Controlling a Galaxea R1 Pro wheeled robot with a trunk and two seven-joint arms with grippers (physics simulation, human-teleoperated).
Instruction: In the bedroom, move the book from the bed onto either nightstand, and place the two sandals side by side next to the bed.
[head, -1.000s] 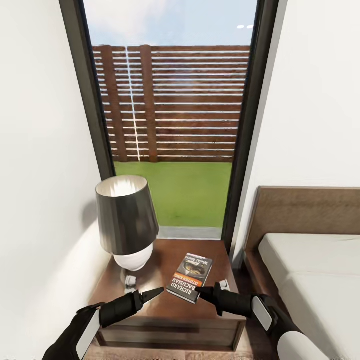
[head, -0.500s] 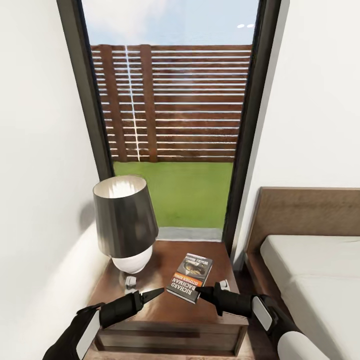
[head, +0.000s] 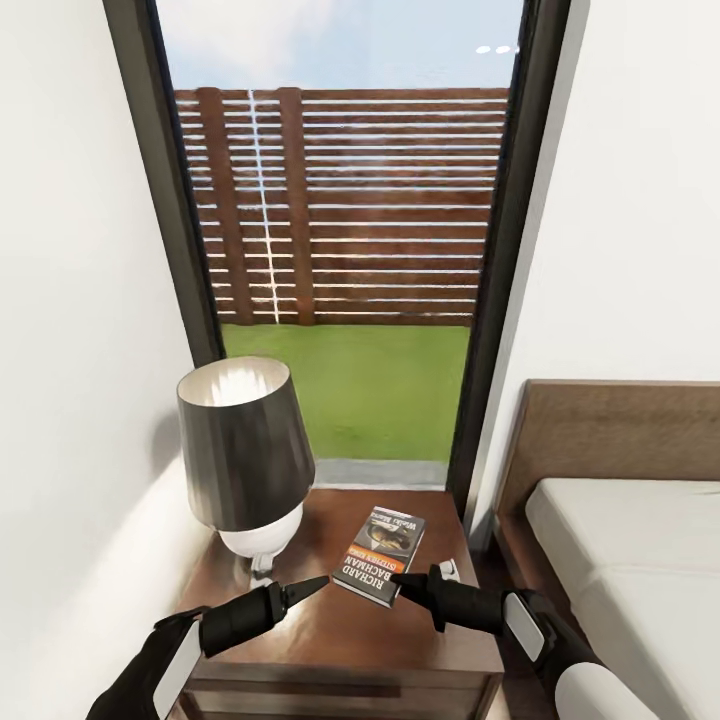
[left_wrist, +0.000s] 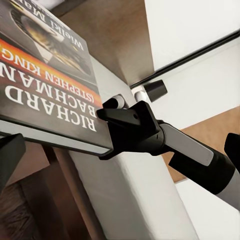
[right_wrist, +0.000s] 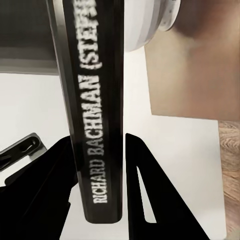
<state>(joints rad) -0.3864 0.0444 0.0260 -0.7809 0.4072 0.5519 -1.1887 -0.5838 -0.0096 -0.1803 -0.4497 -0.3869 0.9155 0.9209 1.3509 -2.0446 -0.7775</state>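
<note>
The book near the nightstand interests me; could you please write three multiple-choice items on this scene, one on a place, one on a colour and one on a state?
1. What is the book above?
A. the mattress
B. the nightstand
C. the floor

2. What colour is the band on the book's cover?
A. orange
B. green
C. purple

3. What is the right gripper doing?
A. hanging open and apart from everything
B. gripping the lamp
C. gripping the book by its edge

Answers:
1. B, the head view shows the book over the brown top, beside the lamp.
2. A, the left wrist view shows an orange strip crossing the cover.
3. C, the right wrist view shows the book's spine between the two fingers.
</note>
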